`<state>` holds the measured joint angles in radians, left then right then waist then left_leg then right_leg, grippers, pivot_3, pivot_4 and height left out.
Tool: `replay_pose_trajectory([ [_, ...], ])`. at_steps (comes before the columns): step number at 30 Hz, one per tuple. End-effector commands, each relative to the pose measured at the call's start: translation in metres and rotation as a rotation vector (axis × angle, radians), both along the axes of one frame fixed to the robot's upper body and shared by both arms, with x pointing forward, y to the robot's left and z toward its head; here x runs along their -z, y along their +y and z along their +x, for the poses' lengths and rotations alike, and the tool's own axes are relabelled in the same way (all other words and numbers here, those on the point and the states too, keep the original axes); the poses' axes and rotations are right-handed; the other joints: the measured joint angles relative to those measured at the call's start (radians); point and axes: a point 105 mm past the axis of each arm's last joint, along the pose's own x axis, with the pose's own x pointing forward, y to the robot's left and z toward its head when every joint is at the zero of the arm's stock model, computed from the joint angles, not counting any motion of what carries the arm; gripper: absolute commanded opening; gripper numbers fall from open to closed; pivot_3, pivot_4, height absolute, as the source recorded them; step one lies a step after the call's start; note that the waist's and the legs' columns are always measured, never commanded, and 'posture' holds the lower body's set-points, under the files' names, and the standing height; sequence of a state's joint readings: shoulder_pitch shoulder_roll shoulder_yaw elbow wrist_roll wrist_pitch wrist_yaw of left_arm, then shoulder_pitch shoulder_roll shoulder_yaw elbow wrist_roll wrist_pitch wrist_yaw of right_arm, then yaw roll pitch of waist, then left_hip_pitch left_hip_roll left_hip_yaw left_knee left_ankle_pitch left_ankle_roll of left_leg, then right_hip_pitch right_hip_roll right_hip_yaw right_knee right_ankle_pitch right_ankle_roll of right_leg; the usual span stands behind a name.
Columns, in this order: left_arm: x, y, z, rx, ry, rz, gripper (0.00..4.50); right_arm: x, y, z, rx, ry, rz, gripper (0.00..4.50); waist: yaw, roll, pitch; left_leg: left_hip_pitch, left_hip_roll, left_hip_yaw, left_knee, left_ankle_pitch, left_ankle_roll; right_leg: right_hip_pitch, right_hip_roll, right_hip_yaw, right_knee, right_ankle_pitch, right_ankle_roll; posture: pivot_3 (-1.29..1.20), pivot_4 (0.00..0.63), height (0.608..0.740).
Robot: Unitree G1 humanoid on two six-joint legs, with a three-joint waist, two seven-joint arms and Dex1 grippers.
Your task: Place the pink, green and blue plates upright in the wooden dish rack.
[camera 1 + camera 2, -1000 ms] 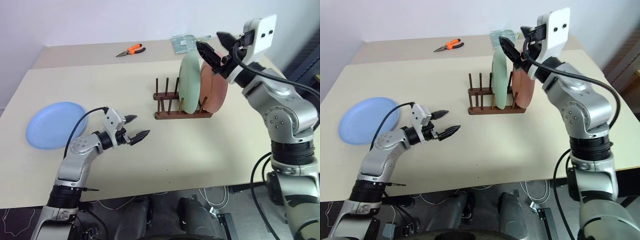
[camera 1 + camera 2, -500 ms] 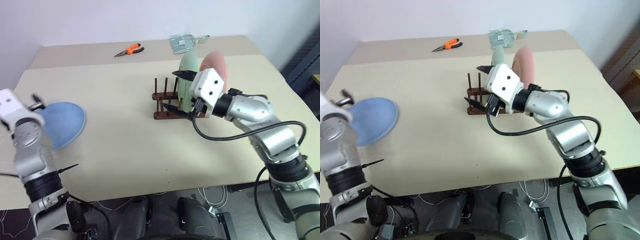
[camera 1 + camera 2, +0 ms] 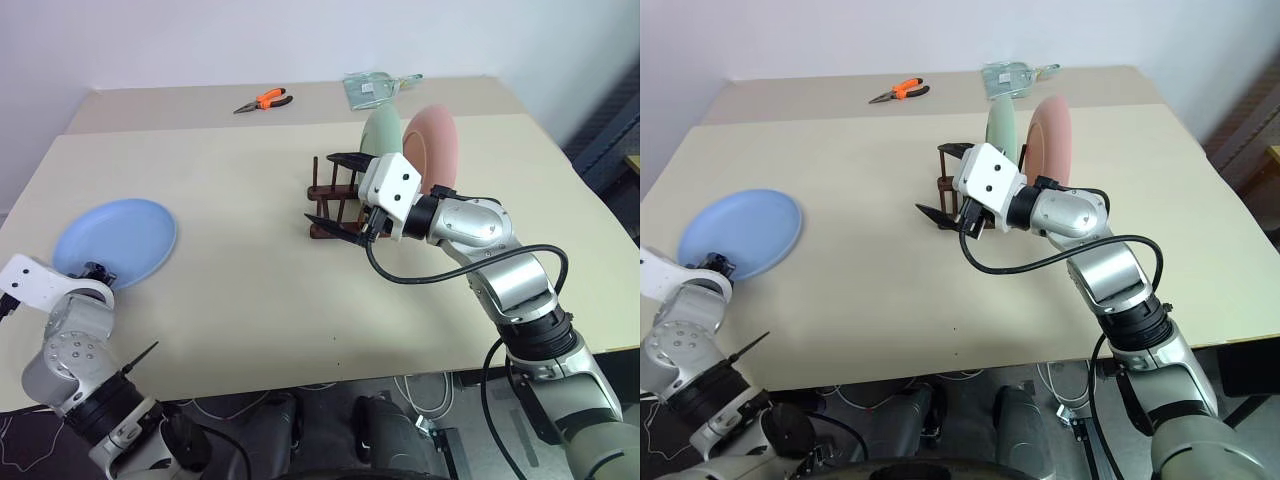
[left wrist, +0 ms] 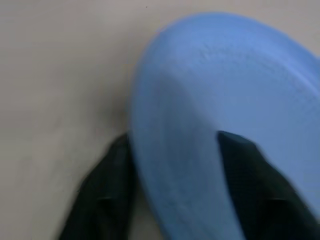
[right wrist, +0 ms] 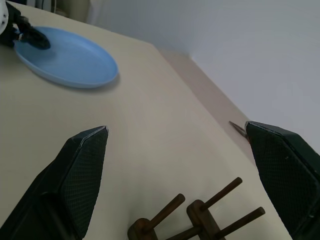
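Observation:
The blue plate (image 3: 115, 240) lies flat at the table's left. My left gripper (image 4: 172, 139) is at its near edge with the rim between its fingers, one finger (image 4: 107, 195) outside and under the rim, the other on the plate's inside; it is still closing on the rim. The green plate (image 3: 378, 135) and the pink plate (image 3: 437, 150) stand upright in the wooden dish rack (image 3: 318, 192). My right gripper (image 3: 338, 192) hovers open just in front of the rack's free pegs (image 5: 200, 212), holding nothing and hiding part of the rack.
Orange-handled pliers (image 3: 262, 99) and a clear plastic packet (image 3: 372, 87) lie at the table's far side. Bare tabletop (image 3: 240, 270) stretches between the blue plate and the rack.
My left arm swung left from mid-table to the blue plate and its fingers are closing over the rim. My right gripper came down from the upright plates to the front of the rack.

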<state>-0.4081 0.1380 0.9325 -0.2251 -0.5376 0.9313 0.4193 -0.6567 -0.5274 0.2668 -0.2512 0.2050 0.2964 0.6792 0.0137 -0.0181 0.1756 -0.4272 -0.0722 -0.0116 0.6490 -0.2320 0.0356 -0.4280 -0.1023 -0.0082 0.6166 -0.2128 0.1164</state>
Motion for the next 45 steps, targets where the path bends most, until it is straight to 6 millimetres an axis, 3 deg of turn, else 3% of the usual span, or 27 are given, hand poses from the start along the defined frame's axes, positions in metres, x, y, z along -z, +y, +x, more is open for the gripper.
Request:
replay_pose_trajectory([
  [1,-0.008,0.004,0.005,0.000,-0.029,-0.008,0.65,-0.013,-0.005,-0.002,0.017,-0.056,0.027,4.50,0.000,0.000,0.000,0.000,0.000,0.000,0.000,0.000,0.000,0.000,0.000,0.000,0.000,0.000,0.000,0.00,0.150,0.719],
  [2,-0.013,0.002,0.010,0.029,-0.042,0.010,0.07,-0.013,-0.007,-0.002,0.025,-0.049,0.032,4.50,0.000,0.000,0.000,0.000,0.000,0.000,0.000,0.000,0.000,0.000,0.000,0.000,0.000,0.000,0.000,0.00,0.150,0.719],
  [5,-0.060,-0.023,0.037,0.211,-0.191,0.201,0.02,-0.014,-0.009,-0.002,0.034,-0.040,0.031,4.50,0.001,-0.001,0.000,0.000,0.000,0.000,0.000,0.000,0.000,0.000,0.000,0.000,0.000,0.000,0.000,0.00,0.150,0.719],
  [9,-0.117,-0.085,0.062,0.512,-0.363,0.427,0.02,-0.007,0.002,-0.009,0.018,-0.120,-0.052,4.50,0.001,-0.001,0.000,0.000,-0.001,0.000,0.000,0.000,-0.001,0.000,-0.001,0.000,-0.002,0.000,-0.001,0.00,0.150,0.719],
  [14,-0.150,-0.135,0.070,0.728,-0.425,0.579,0.02,0.001,0.018,-0.013,0.001,-0.205,-0.129,4.50,-0.012,-0.001,0.000,0.000,-0.001,0.001,-0.003,0.000,-0.001,-0.001,0.000,0.002,-0.001,0.000,-0.001,0.00,0.150,0.719],
  [16,-0.168,-0.159,0.069,0.844,-0.470,0.622,0.02,0.006,0.026,-0.002,0.045,-0.296,-0.206,4.50,-0.019,-0.001,0.001,0.000,0.000,0.001,-0.004,0.002,-0.003,-0.002,0.000,0.002,0.000,0.000,-0.001,0.00,0.150,0.719],
  [20,-0.178,-0.173,0.064,0.916,-0.497,0.608,0.02,0.020,0.042,0.007,0.020,-0.386,-0.308,4.50,-0.027,-0.001,0.001,0.000,0.001,0.001,-0.004,0.004,-0.008,-0.003,0.002,0.002,0.002,0.000,-0.001,0.00,0.150,0.719],
  [23,-0.182,-0.176,0.062,0.934,-0.510,0.593,0.02,0.032,0.047,0.013,0.006,-0.406,-0.359,4.50,-0.026,-0.001,0.001,0.000,0.001,0.001,-0.004,0.006,-0.010,-0.003,0.002,0.002,0.001,0.000,-0.001,0.00,0.150,0.719],
  [26,-0.184,-0.177,0.058,0.955,-0.518,0.587,0.00,0.033,0.045,0.022,0.041,-0.440,-0.381,3.65,-0.026,-0.001,0.001,0.000,0.001,0.001,-0.003,0.006,-0.010,-0.003,0.003,0.002,0.002,0.000,-0.001,0.00,0.150,0.719],
  [33,-0.174,-0.182,0.052,1.013,-0.509,0.567,0.00,0.026,0.040,0.027,0.081,-0.506,-0.391,0.06,-0.026,-0.001,0.002,0.000,0.001,0.001,-0.003,0.006,-0.010,-0.003,0.003,0.002,0.002,0.000,-0.001,0.00,0.150,0.719],
  [34,-0.173,-0.182,0.052,1.019,-0.511,0.555,0.73,0.025,0.040,0.027,0.084,-0.516,-0.387,0.00,-0.026,-0.001,0.002,0.000,0.001,0.001,-0.003,0.006,-0.011,-0.003,0.003,0.002,0.002,0.000,-0.001,0.00,0.150,0.719],
  [36,-0.178,-0.180,0.051,0.998,-0.565,0.513,1.55,0.023,0.041,0.024,0.076,-0.528,-0.371,0.00,-0.023,-0.001,0.002,0.000,0.001,0.001,-0.003,0.006,-0.011,-0.002,0.003,0.002,0.002,0.000,-0.001,0.00,0.150,0.719],
  [37,-0.189,-0.166,0.051,0.908,-0.643,0.471,1.96,0.020,0.043,0.021,0.070,-0.521,-0.338,0.00,-0.022,-0.002,0.002,0.000,0.001,0.000,-0.003,0.006,-0.011,-0.002,0.003,0.002,0.002,0.000,-0.001,0.00,0.150,0.719],
  [39,-0.199,-0.142,0.051,0.776,-0.719,0.407,1.96,0.016,0.045,0.017,0.062,-0.513,-0.297,0.00,-0.024,-0.002,0.002,0.000,0.001,0.000,-0.003,0.006,-0.011,-0.002,0.003,0.002,0.001,0.000,-0.001,0.00,0.150,0.719],
  [41,-0.198,-0.102,0.053,0.598,-0.695,0.421,1.96,0.011,0.045,0.014,0.058,-0.504,-0.243,0.00,-0.028,-0.002,0.002,0.000,0.001,-0.001,-0.003,0.007,-0.011,-0.002,0.004,0.002,0.002,0.000,-0.001,0.00,0.150,0.719],
  [43,-0.185,-0.068,0.052,0.481,-0.559,0.600,1.96,-0.005,0.046,0.005,0.041,-0.477,-0.102,0.00,-0.033,-0.002,0.002,0.001,0.001,0.000,-0.004,0.008,-0.012,-0.003,0.005,0.002,0.003,0.000,-0.001,0.00,0.150,0.719],
  [45,-0.169,-0.059,0.051,0.485,-0.446,0.759,1.96,-0.023,0.046,-0.005,0.010,-0.420,0.056,0.00,-0.033,-0.001,0.002,0.002,0.001,0.000,-0.007,0.008,-0.012,-0.004,0.005,0.004,0.003,0.000,-0.002,0.00,0.150,0.719],
])
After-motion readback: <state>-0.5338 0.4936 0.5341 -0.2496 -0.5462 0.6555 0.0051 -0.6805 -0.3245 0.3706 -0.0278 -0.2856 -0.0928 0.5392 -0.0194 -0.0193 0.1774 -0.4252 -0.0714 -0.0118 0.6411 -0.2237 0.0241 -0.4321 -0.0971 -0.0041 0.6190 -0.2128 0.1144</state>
